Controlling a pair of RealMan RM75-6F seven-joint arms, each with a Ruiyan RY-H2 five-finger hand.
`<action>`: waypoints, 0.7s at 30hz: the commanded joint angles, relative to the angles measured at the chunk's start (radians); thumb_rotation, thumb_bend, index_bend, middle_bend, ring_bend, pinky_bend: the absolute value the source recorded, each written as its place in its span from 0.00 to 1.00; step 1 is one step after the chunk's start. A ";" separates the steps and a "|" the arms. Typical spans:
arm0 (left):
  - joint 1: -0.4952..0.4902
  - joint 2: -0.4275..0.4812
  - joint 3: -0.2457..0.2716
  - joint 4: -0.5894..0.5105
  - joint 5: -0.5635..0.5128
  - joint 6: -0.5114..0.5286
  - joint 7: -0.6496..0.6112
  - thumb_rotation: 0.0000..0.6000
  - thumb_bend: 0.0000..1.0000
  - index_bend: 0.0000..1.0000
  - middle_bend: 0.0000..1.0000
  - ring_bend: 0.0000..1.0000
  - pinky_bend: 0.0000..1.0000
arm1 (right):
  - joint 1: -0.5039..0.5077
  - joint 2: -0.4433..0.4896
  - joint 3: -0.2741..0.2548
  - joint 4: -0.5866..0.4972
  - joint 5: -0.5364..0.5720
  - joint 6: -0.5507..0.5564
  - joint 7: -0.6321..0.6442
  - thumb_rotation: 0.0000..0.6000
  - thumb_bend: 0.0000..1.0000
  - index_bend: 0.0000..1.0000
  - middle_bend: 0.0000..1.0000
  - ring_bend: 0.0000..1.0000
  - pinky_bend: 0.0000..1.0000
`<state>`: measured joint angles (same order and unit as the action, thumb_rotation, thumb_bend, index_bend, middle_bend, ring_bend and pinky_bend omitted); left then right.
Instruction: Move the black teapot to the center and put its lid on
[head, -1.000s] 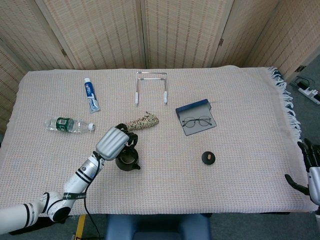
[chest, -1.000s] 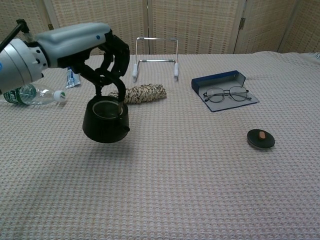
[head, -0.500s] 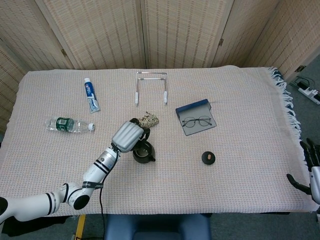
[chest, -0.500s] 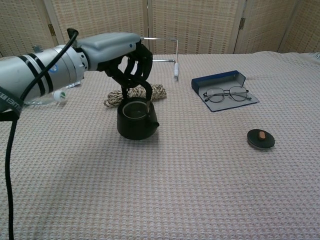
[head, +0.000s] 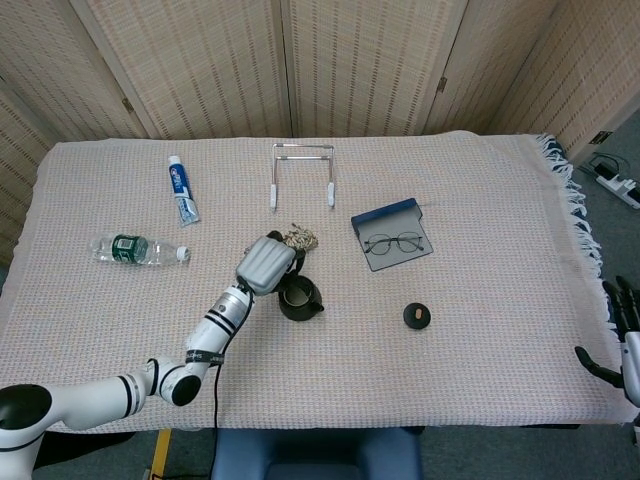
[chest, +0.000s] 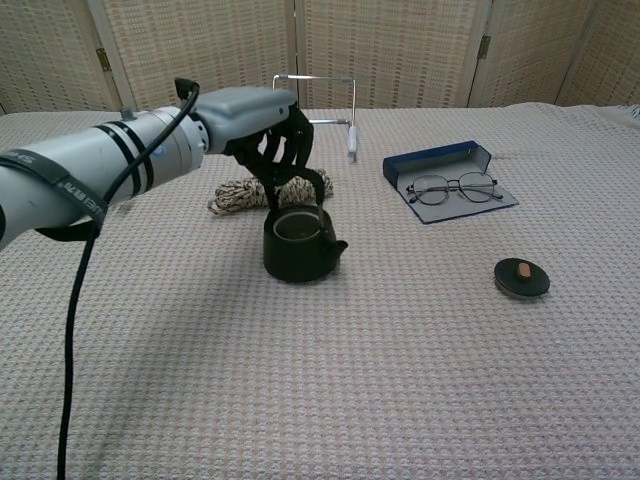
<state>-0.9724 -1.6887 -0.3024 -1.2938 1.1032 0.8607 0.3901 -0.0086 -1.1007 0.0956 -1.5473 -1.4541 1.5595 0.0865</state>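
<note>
Our left hand (chest: 270, 135) clamps the handle of the black teapot (chest: 300, 243) from above, setting it near the table's center, just in front of the rope coil (chest: 245, 192). Its lid (chest: 521, 277) lies well apart to the right; our right hand (head: 622, 345) waits, fingers apart, at the table edge. Since a second ago the pot has travelled rightward and come down onto the cloth (head: 480, 200).

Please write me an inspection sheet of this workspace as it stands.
Surface: table under a woven cloth.
Job's things: black teapot open-topped near the centre; lid apart, to its right.
Clutter: rope coil, water bottle, toothpaste tube, metal stand, glasses on a blue case.
Robot hands: left robot hand holds the teapot's handle; right robot hand off the table's edge, holding nothing.
Cables: one along the left arm.
Surroundings: folding screens behind.
</note>
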 joint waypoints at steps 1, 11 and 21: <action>-0.010 -0.007 -0.004 0.000 -0.051 -0.003 0.038 1.00 0.43 0.13 0.38 0.39 0.22 | 0.001 -0.002 0.000 0.003 0.002 -0.004 -0.002 1.00 0.24 0.04 0.06 0.08 0.00; -0.025 0.002 -0.003 -0.061 -0.174 0.045 0.164 1.00 0.28 0.00 0.03 0.01 0.04 | -0.002 -0.005 0.001 0.009 -0.006 0.004 0.009 1.00 0.24 0.04 0.06 0.08 0.00; -0.084 0.003 -0.022 -0.094 -0.331 0.096 0.336 1.00 0.19 0.00 0.00 0.00 0.00 | -0.012 -0.008 -0.003 0.021 -0.016 0.022 0.029 1.00 0.24 0.04 0.06 0.08 0.00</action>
<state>-1.0404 -1.6878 -0.3204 -1.3789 0.8092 0.9418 0.6890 -0.0207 -1.1087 0.0930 -1.5263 -1.4701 1.5817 0.1156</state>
